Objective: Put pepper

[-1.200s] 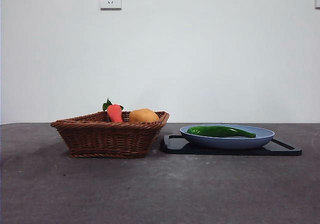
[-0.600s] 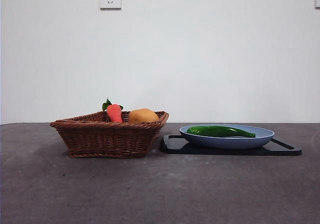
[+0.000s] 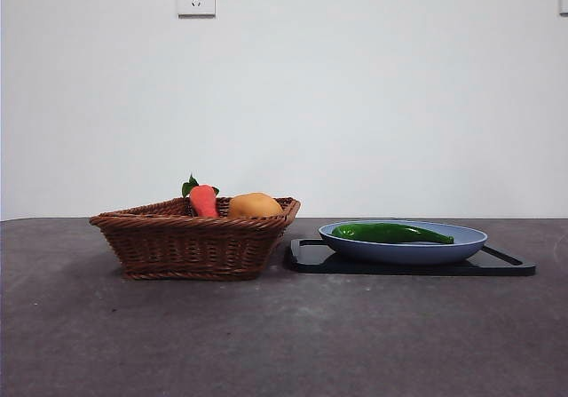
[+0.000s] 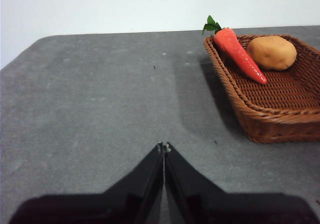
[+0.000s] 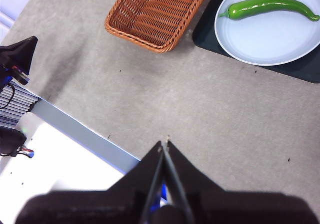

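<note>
With both the left pincer (image 4: 163, 146) and right pincer (image 5: 164, 143) closed and empty above the tabletop (image 3: 284, 344), open the nearer one wide and grip the pepper (image 3: 391, 233), lying in the blue plate (image 3: 404, 250), across its thick end.

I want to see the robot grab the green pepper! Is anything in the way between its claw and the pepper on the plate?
Nothing visible blocks it. The pepper lies uncovered on the blue plate, and only bare table separates it from the right gripper, whose jaws are shut. The wicker basket sits off to one side.
</note>
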Controlling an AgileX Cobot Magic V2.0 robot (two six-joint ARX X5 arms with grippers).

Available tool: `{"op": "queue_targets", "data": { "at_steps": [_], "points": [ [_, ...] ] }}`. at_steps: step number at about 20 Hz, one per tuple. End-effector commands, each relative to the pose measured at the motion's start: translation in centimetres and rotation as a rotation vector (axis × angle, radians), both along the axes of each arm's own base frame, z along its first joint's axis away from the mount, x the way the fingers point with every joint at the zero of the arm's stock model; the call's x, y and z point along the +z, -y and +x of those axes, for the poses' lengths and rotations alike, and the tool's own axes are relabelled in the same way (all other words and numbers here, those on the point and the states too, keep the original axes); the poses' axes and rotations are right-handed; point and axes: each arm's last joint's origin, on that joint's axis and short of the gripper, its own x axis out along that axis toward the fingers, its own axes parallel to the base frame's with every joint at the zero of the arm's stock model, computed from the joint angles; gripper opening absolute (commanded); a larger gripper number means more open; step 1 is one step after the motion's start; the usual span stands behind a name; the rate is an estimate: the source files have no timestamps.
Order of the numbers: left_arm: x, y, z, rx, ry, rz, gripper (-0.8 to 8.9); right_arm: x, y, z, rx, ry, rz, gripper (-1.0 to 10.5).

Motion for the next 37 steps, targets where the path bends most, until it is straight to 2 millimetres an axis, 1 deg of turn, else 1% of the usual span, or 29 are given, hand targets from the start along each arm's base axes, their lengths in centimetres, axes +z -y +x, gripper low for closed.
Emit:
{"op": "queue_targets", "data": {
  "at_steps": [1,17,19,20,22,23,24,26,27,30,35,37],
  "points": [
    [-0.3,0.0,0.0,0.005,-0.003,-0.028,0.08,0.2,0.0,-0.1,0.000,-0.006,-0.002,0.1],
    [-0.3,0.0,0.0,0.009,-0.003,-0.027,0.08,0.3,0.0,-0.1,0.016,0.008,-0.013,0.1],
    [-0.3,0.0,0.0,0.009,-0.003,-0.027,0.08,0.4,0.2,-0.3,0.060,0.071,-0.052,0.1],
    [-0.3,0.0,0.0,0.009,-0.003,-0.027,0.08,0.7,0.5,-0.7,0.056,0.135,-0.054,0.1],
    [-0.3,0.0,0.0,0.009,-0.001,-0.027,0.08,1.3,1.2,-1.5,-0.011,0.316,-0.009,0.1],
    [-0.3,0.0,0.0,0.009,0.000,-0.027,0.08,1.3,1.4,-2.0,-0.058,0.399,0.027,0.1],
    [-0.2,0.0,0.0,0.009,0.000,-0.027,0.08,1.0,1.7,-2.4,-0.096,0.467,0.054,0.1],
    [-0.2,0.0,0.0,0.009,0.000,-0.027,0.08,-0.8,1.9,-3.1,-0.135,0.596,0.072,0.1],
    [-0.2,0.0,0.0,0.009,0.000,-0.027,0.08,-2.1,2.0,-3.1,-0.149,0.658,0.071,0.1],
    [-0.2,0.0,0.0,0.009,0.000,-0.027,0.08,-7.3,2.2,-2.8,-0.217,0.788,0.061,0.1],
    [-0.2,0.0,0.0,0.009,0.004,-0.027,0.08,-13.8,2.4,-2.1,-0.339,0.852,0.088,0.1],
    [-0.2,0.0,0.0,0.009,0.004,-0.027,0.08,-16.0,2.5,-1.9,-0.382,0.861,0.097,0.1]
  ]
}}
